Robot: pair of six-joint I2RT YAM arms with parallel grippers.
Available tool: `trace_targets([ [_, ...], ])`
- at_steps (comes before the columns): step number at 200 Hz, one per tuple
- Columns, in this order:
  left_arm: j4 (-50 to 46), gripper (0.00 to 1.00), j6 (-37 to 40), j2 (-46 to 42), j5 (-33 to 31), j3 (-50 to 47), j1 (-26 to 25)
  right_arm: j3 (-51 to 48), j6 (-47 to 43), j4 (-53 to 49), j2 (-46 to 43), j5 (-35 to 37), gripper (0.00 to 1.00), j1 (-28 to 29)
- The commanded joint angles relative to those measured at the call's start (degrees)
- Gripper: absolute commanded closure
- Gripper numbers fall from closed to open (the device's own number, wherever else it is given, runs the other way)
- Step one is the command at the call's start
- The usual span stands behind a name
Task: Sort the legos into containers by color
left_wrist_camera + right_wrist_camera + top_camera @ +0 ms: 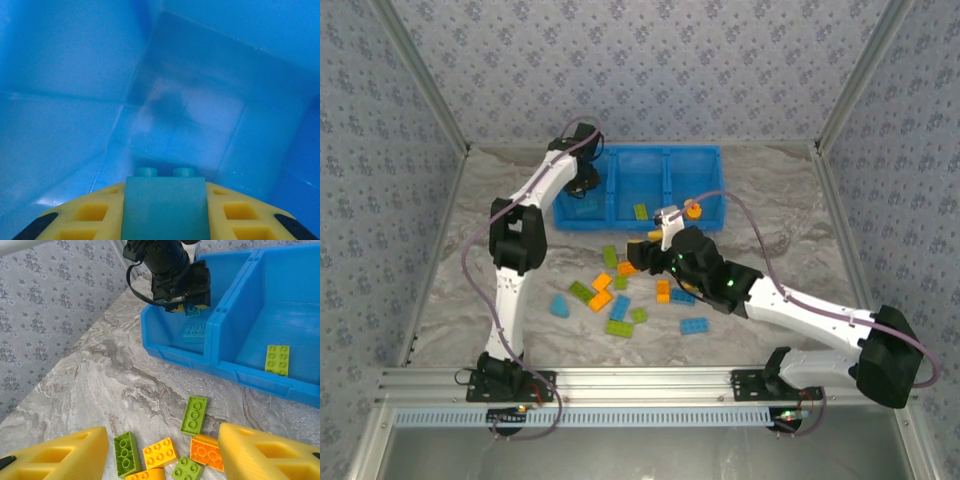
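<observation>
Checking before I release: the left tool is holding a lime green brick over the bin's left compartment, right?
Not quite. The brick in the left tool is teal, not lime green, as the left wrist view shows. The rest is right: it is held over the left compartment.

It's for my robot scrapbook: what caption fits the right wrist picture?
Left arm's jaws hold a teal brick above the blue bin's end compartment, another teal brick lying inside.

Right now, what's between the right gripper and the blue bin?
In the right wrist view, a lime green brick lies on the marble table between the right gripper and the blue bin, with bare table beyond it.
</observation>
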Motion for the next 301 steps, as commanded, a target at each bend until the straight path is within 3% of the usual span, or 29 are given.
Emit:
trace_targets([
  [1, -1.8, 0.65, 1.7, 1.9, 0.9, 2.5, 0.0, -0.4, 1.1, -1.2, -2.0, 1.2, 0.37, -0.2],
  [49, -0.8, 0.44, 2.5, 2.2, 1.5, 2.0, 0.0, -1.8, 1.2, -2.4, -3.4, 1.7, 0.37, -0.5],
  [71, -0.8, 0.41, 2.7, 0.2, 1.1, 1.3, -0.3, -2.3, 3.5, -6.2, -4.6, 4.9, 0.37, -0.8],
  [109, 0.0, 0.41, 1.9, -7.2, -1.5, -0.4, -2.2, -0.9, 16.3, -27.7, -6.5, 19.6, 0.45, -2.6],
  [122, 1.0, 0.40, 0.9, -10.9, -2.6, -2.2, -2.9, -0.7, 21.2, -35.7, -6.0, 20.7, 0.49, -4.8],
  [150, 3.6, 0.40, -1.3, -19.1, -4.0, -8.0, -4.5, -3.1, 24.7, -42.8, -5.7, 15.5, 0.54, -10.2],
  [172, 8.1, 0.41, 0.2, -26.4, -3.1, -15.7, -7.0, -4.5, 24.1, -44.7, -6.5, 13.2, 0.55, -11.0],
  [189, 12.1, 0.42, 3.3, -32.5, -1.2, -22.7, -10.0, -4.9, 20.8, -45.9, -6.6, 11.3, 0.56, -12.8],
  [220, 18.5, 0.42, 7.4, -43.2, 0.3, -36.5, -17.0, -4.6, 12.9, -47.4, -3.8, 6.5, 0.57, -21.8],
  [251, 21.1, 0.43, 4.4, -51.9, 1.6, -48.8, -21.4, -4.7, 7.5, -44.5, -0.1, 0.2, 0.57, -26.2],
  [282, 22.4, 0.43, 2.1, -59.2, -1.1, -57.9, -25.6, -4.1, 1.6, -38.7, 0.8, -5.3, 0.59, -24.0],
  [301, 22.4, 0.43, 0.7, -63.1, -2.2, -61.7, -26.7, -1.6, -1.9, -39.9, 3.9, -3.6, 0.59, -20.6],
])
